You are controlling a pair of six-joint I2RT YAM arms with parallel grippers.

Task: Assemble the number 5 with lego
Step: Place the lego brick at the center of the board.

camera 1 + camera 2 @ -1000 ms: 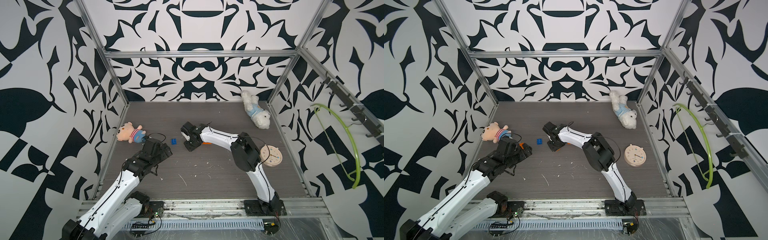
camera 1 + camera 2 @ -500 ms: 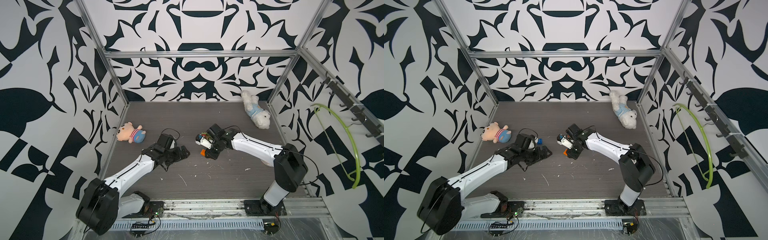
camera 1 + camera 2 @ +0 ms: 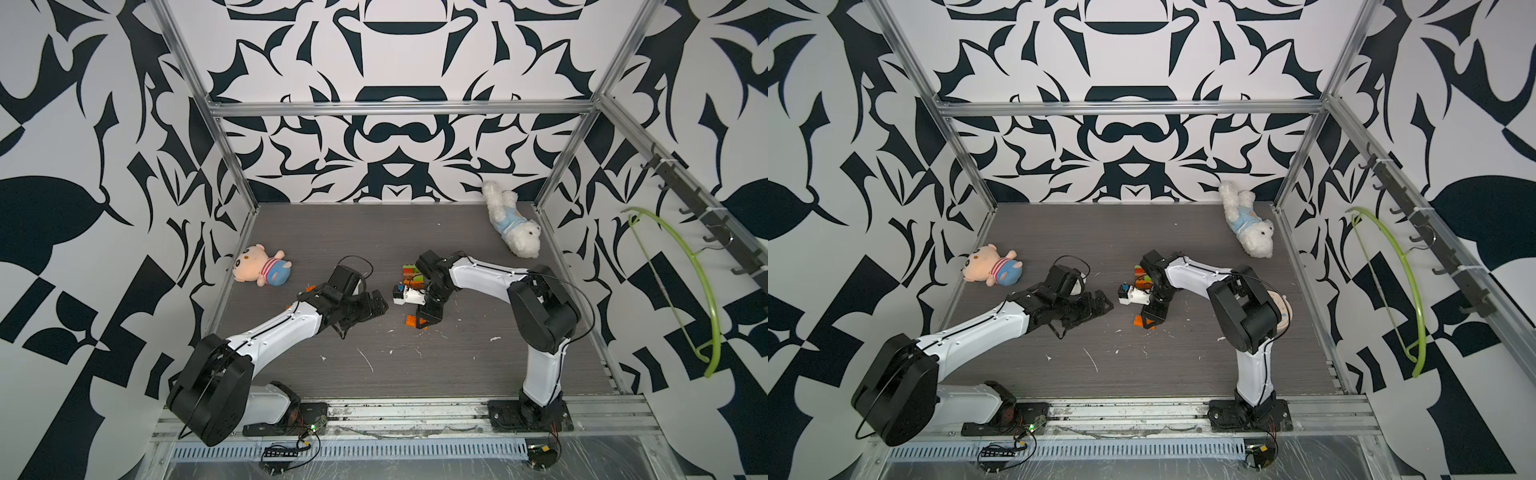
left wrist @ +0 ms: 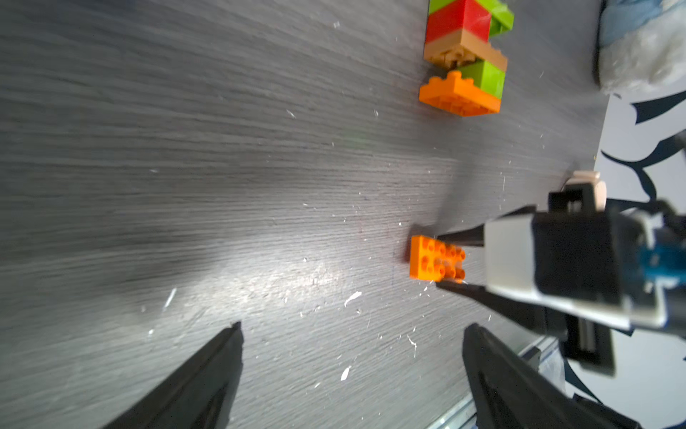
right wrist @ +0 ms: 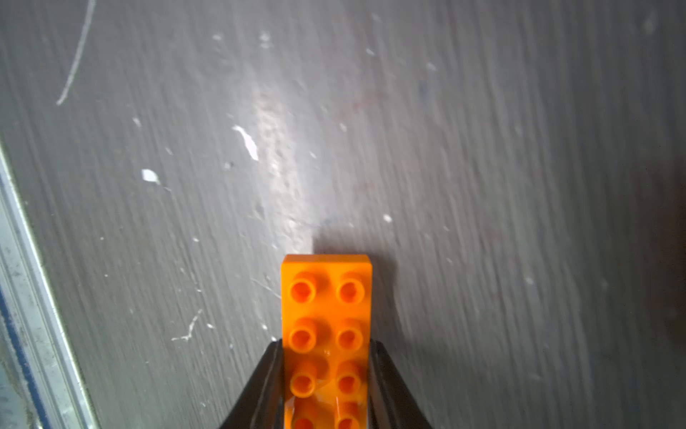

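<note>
My right end effector [image 5: 326, 347] is clamped on an oblong orange brick [image 5: 326, 297] close to the bench [image 5: 501, 148]. My left end effector [image 4: 352, 327] gapes wide, empty. A small brick stack [image 4: 464, 55] lies nearby. I judge the 5 well under way.

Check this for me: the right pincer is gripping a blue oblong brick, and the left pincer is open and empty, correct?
One thing is off: the brick in the right pincer is orange, not blue, as the right wrist view shows. The rest holds: the brick is oblong, and the left pincer is open and empty.
</note>
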